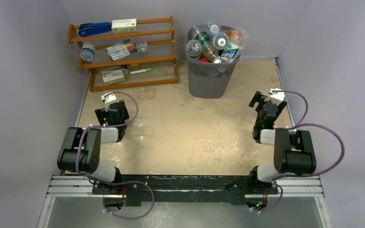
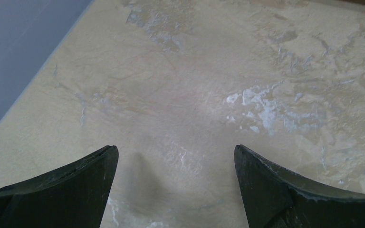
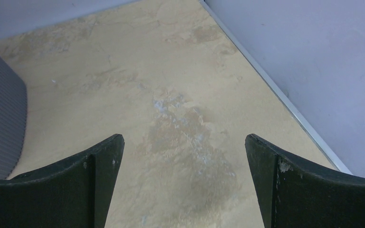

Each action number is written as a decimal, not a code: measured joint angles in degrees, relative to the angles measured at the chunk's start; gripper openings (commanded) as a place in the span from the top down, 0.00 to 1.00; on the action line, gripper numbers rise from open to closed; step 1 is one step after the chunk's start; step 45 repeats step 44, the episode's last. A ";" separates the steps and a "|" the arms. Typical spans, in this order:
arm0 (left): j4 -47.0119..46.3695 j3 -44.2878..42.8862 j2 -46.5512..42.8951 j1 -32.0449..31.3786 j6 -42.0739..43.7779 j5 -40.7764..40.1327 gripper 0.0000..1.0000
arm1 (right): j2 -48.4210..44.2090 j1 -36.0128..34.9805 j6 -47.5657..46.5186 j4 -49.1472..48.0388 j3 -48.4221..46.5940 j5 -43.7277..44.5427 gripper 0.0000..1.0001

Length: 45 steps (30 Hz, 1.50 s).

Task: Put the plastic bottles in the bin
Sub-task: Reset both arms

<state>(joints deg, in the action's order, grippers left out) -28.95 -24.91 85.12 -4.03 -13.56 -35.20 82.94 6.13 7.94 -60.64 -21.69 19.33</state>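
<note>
Bottles (image 1: 216, 40) crowd above the rim of the bin (image 1: 211, 80) at twelve o'clock; left claw (image 2: 176, 156) and right claw (image 3: 184, 142) stand apart, empty. A knock could spill the pile.

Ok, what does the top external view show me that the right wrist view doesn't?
Only top external: the plastic bottles heaped in the bin, and the wooden rack at the back left. Only right wrist: a close look at the right pincer, open with nothing between its fingers. Both: the bin's mesh wall, the tan table and the grey side wall.
</note>
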 measured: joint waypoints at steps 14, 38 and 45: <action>-15.78 0.07 4.55 4.00 1.27 11.39 0.08 | 5.99 -0.11 -5.16 -14.51 1.51 -4.68 0.00; -35.21 7.93 9.81 5.79 5.73 25.44 0.07 | 7.08 -0.50 -7.04 -22.08 4.66 -7.13 0.00; -35.93 7.93 9.81 5.79 5.70 25.44 0.07 | 7.08 -0.50 -7.08 -22.03 4.66 -7.13 0.00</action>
